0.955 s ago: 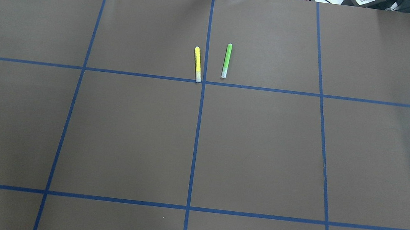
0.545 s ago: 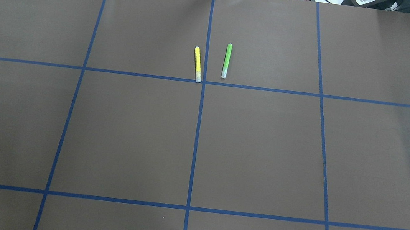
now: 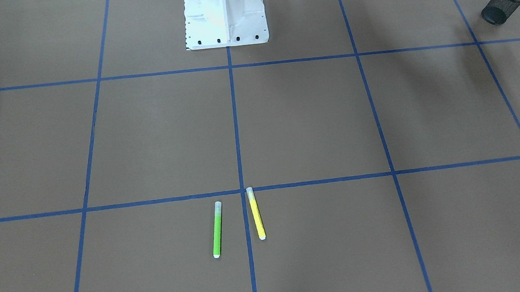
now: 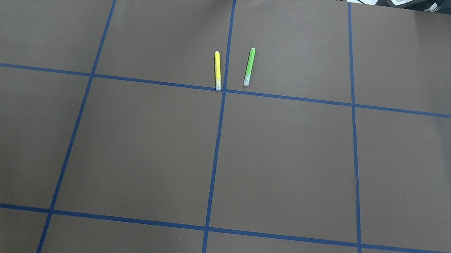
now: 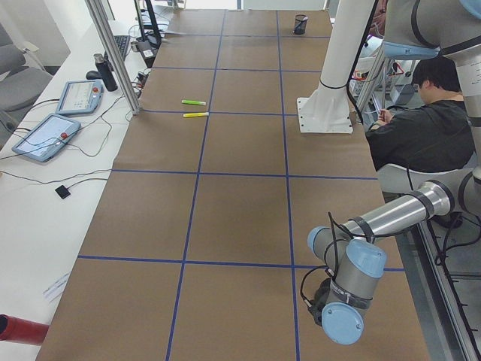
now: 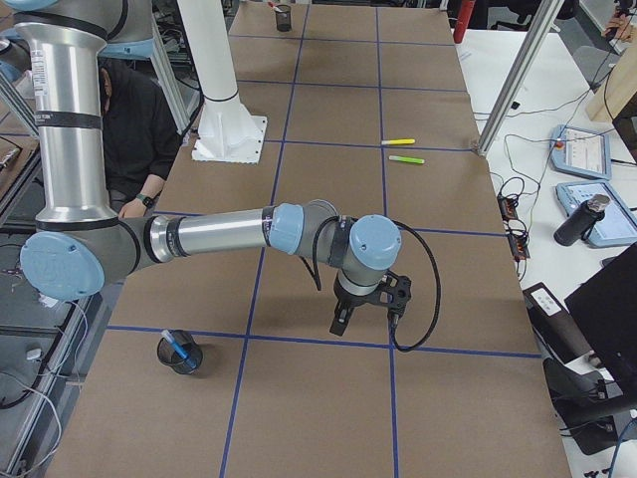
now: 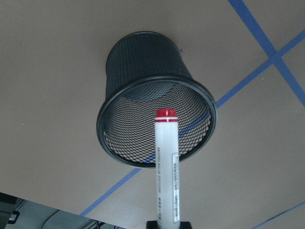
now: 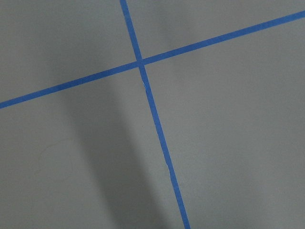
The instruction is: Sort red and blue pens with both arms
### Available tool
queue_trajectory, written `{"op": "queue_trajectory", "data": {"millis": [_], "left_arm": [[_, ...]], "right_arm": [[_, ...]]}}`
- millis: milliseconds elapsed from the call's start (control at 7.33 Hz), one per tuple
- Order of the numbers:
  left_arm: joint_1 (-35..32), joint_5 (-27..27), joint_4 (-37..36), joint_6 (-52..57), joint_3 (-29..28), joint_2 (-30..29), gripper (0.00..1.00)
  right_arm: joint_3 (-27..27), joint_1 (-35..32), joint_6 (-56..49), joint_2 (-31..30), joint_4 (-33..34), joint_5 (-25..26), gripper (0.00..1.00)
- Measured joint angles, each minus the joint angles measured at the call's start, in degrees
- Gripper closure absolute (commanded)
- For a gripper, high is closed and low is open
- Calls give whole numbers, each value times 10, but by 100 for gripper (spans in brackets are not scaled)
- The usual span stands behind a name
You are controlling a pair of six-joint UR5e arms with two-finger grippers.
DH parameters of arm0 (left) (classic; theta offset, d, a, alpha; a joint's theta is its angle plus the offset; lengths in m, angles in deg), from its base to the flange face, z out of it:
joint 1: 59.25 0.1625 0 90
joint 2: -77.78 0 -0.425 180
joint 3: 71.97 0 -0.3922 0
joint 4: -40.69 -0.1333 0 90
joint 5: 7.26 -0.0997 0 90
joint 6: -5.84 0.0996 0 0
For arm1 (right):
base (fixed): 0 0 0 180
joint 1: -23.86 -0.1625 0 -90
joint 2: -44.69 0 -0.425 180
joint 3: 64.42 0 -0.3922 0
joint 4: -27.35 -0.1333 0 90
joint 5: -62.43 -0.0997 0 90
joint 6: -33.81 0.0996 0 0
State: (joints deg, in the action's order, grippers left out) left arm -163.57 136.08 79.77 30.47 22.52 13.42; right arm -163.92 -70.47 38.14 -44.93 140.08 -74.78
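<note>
While left gripper (image 7: 169, 223) opens around the light, stiff, slick red pen (image 7: 166, 162) at its end, right gripper (image 6: 366, 317) is open and empty.

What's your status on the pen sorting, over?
Left tool opening around red pen, at mesh cup mouth. Right tool open, empty; blue pen in second cup. Green marker, yellow marker lie mid-table, clear of both.

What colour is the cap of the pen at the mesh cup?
Red cap on the pen; clearest in the left wrist view.
</note>
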Motion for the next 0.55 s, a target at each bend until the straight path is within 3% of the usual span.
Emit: {"op": "queue_trajectory", "data": {"millis": [545], "left_arm": [[0,3,5,0,37,-41,0]], "right_arm": [[-3,0,-2,4,-4,-6,0]]}}
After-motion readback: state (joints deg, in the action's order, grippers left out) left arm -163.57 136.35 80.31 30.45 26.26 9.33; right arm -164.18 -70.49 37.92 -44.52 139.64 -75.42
